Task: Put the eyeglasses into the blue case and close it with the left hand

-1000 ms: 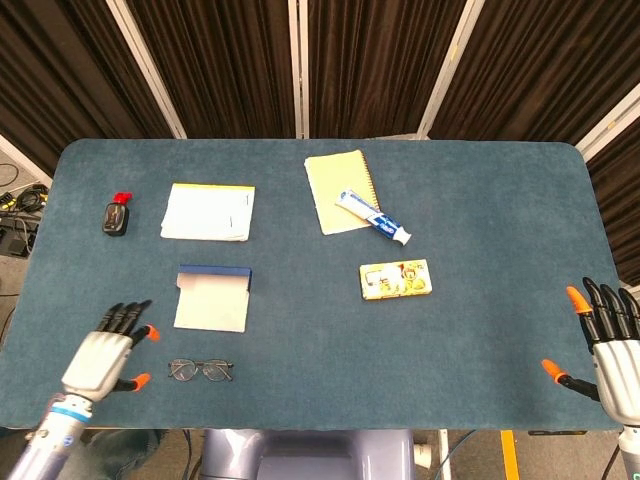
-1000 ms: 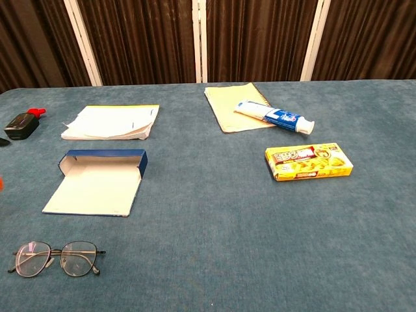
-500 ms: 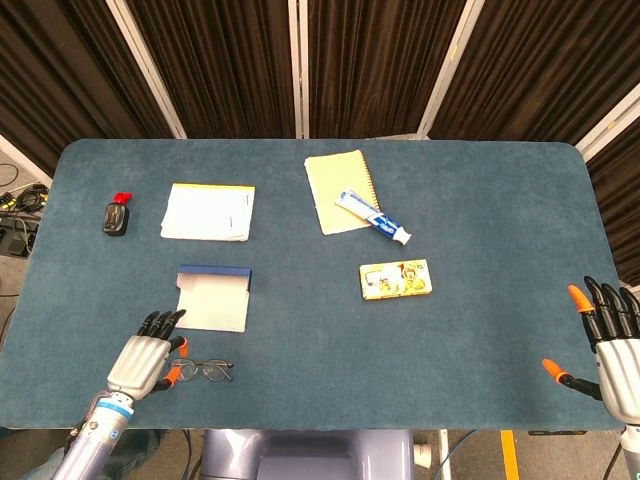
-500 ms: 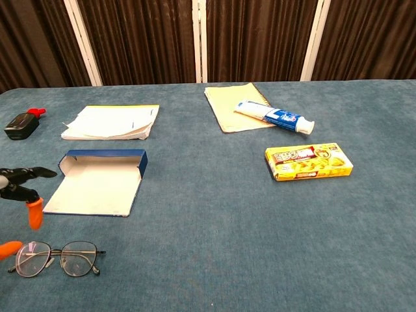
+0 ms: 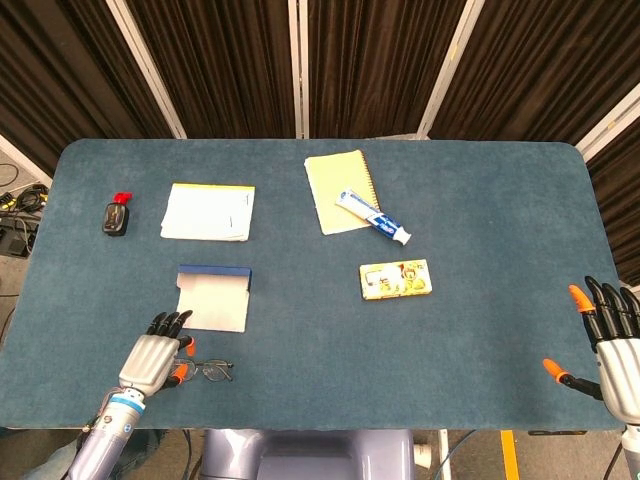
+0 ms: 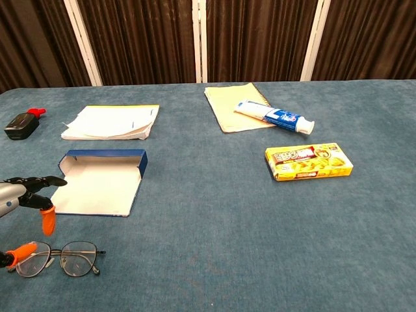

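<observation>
Hovered left hand (image 5: 152, 358), fingers spread and empty, over eyeglasses (image 6: 60, 258) lying flat just before open blue case (image 6: 97, 182), likely poised for pinching; kept right hand (image 5: 612, 340) empty, splayed well aside.

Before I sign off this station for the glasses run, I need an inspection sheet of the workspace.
Surface: blue felt table, flat.
Job's things: eyeglasses folded near the front edge; blue case open, beyond them.
Clutter: white paper stack, yellow notepad with toothpaste tube on it, yellow box, black device with red cap.
Hands: left hand over the glasses' left end, fingers spread, holding nothing; right hand open at the table's right edge.
Cables: some on the floor far left.
Surroundings: dark curtain behind.
</observation>
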